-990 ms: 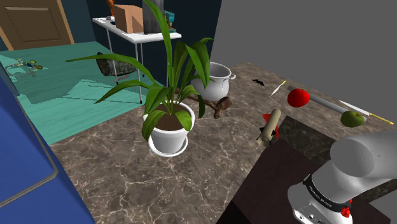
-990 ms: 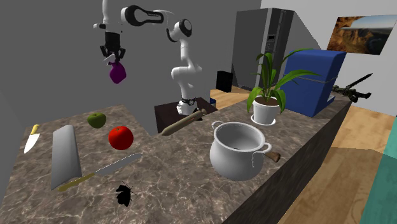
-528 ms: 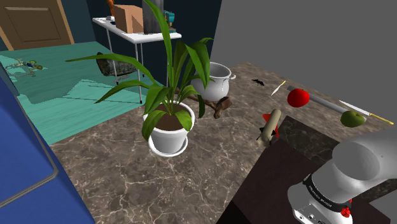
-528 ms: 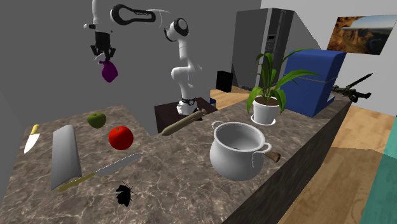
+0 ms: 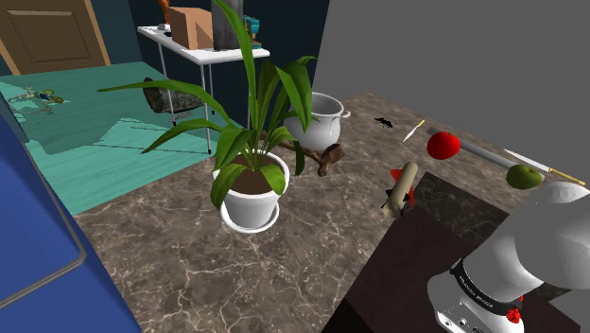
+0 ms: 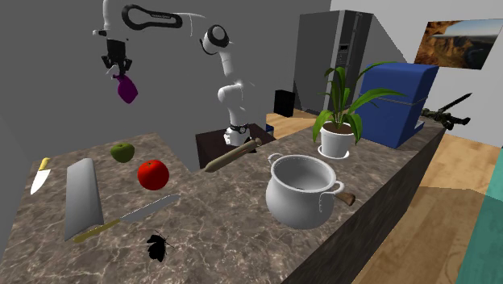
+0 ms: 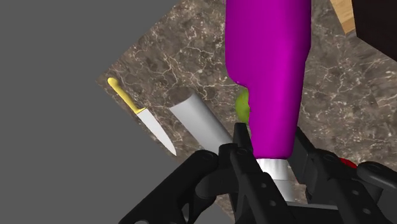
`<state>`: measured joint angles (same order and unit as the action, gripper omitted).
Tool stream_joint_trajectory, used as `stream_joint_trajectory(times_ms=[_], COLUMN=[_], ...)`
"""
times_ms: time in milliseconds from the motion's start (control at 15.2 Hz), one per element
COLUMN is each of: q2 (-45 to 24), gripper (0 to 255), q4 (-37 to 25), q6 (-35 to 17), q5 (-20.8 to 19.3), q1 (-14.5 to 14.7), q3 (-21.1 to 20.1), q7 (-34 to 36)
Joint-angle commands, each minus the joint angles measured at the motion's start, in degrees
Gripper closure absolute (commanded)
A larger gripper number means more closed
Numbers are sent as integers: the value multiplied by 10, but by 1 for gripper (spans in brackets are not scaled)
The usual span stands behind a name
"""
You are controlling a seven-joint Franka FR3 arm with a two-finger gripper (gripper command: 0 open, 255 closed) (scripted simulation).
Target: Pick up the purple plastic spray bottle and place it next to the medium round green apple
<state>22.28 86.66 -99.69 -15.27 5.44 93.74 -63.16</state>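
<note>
My gripper (image 6: 115,69) hangs high above the marble counter, shut on the neck of the purple spray bottle (image 6: 126,90), whose body dangles below it. In the wrist view the bottle (image 7: 270,70) runs out from between the fingers (image 7: 244,159), and a sliver of the green apple (image 7: 242,109) shows just past it. The green apple (image 6: 122,152) rests on the counter almost straight below the bottle, beside a red apple (image 6: 152,173). In the shoulder view the green apple (image 5: 523,176) lies at the far right, beyond the arm's white link.
A long grey block, a long knife (image 6: 129,216) and a yellow-handled knife (image 6: 39,176) lie near the apples. A tan toy rocket (image 6: 232,155), a steel pot (image 6: 301,190), a potted plant (image 6: 342,121) and a small black object (image 6: 156,248) also sit on the counter.
The arm has carried the gripper and the bottle toward the second exterior view's left and slightly up, from beside the apples to above the green one. Nothing on the counter has moved.
</note>
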Motion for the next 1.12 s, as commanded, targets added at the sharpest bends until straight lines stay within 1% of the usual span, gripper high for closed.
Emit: stream_joint_trajectory(times_ms=[0,264,528,1056], q2=[30,31,31,36], gripper=[255,255,255,255], q4=[-52,-11,26,91], q6=[20,-13,-45,-105], q5=[-29,-30,-31,-39], q1=[76,53,36,18], q3=[65,53,48,49], q7=[-5,-4,-4,-1])
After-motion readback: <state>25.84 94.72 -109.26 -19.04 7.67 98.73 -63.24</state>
